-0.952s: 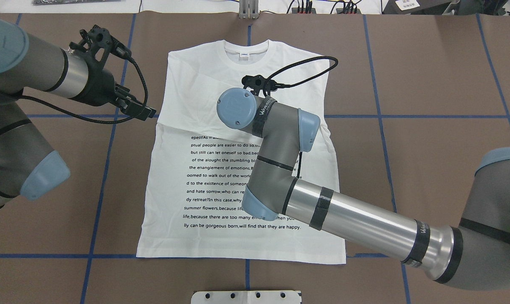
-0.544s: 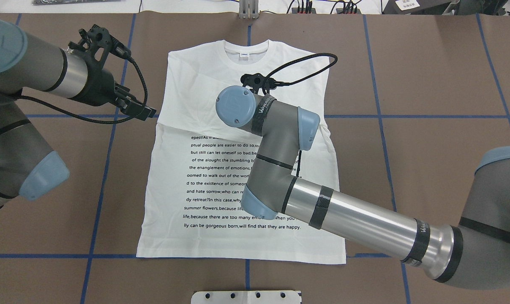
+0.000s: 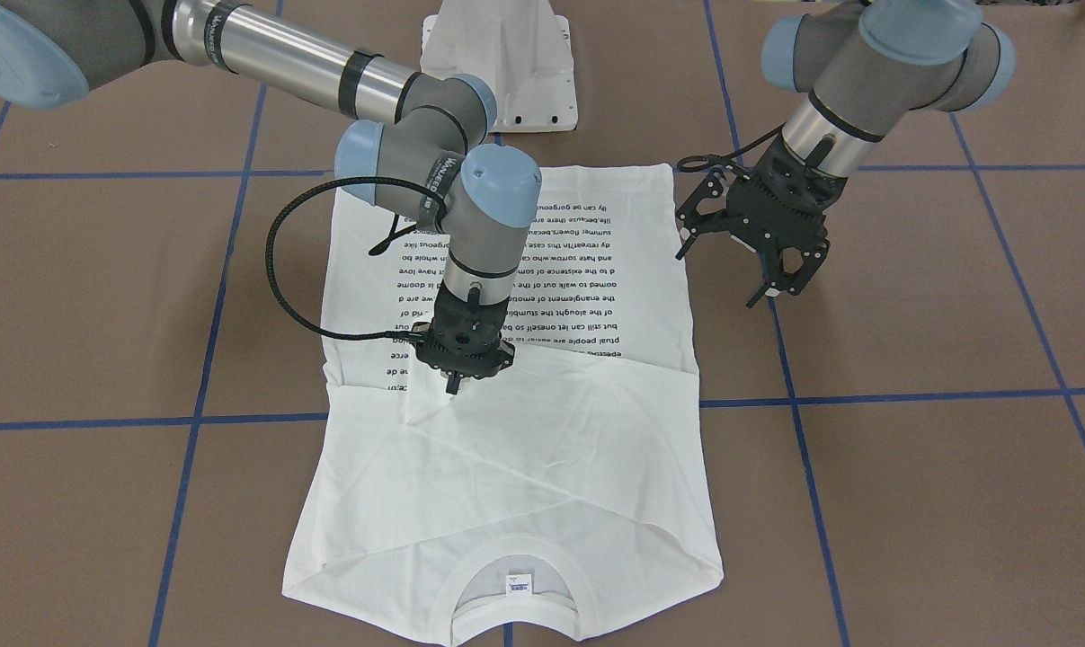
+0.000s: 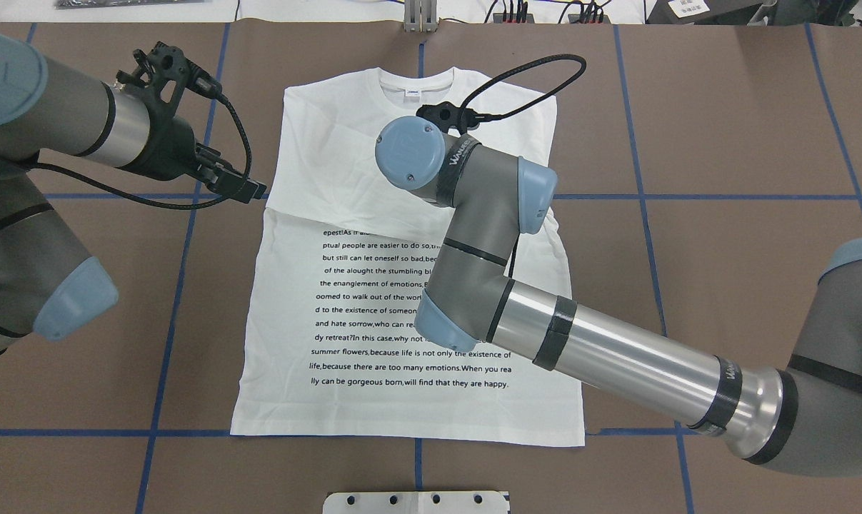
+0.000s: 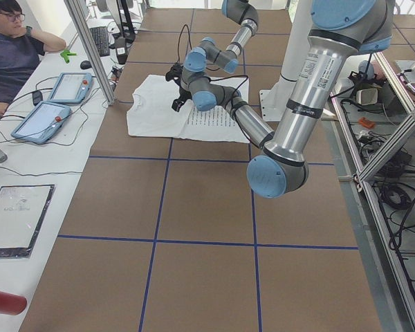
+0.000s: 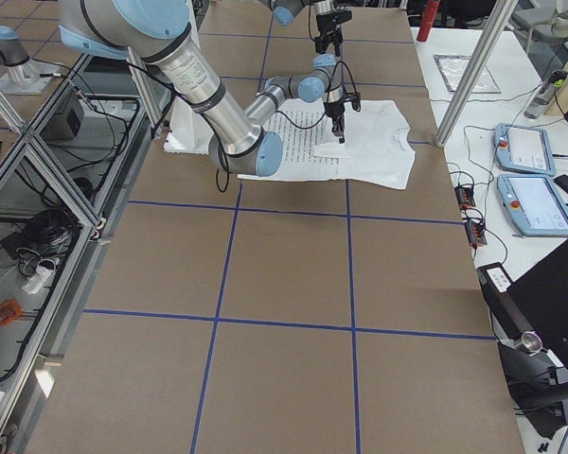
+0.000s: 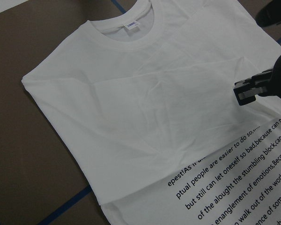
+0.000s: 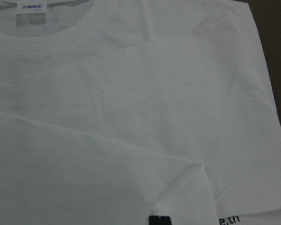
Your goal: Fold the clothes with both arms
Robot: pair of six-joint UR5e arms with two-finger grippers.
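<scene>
The right gripper pointed down at a tilt over the chest of the white long-sleeved T-shirt, its jaws drawn together into a single narrow tip. That tip met the cuff end of a sleeve folded inward across the chest. Whether it pinched any cloth could not be told. In the right wrist view one black fingertip showed at the bottom edge, right at the cuff corner. The right arm reached diagonally over the lower part of the shirt.

The left gripper hung with its jaws spread wide, holding nothing. It sat just beside the shirt's side edge, over the bare brown surface.

The shirt lay flat and face up in the middle of the surface. Its ribbed collar and small neck label lay on the side far from the robot. Its hem ran along a blue tape line near the white pedestal. Both sleeves were folded in over the chest, making straight side edges. A block of small black printed text covered the lower front. Broad stretches of brown surface lay on every side of the shirt.
</scene>
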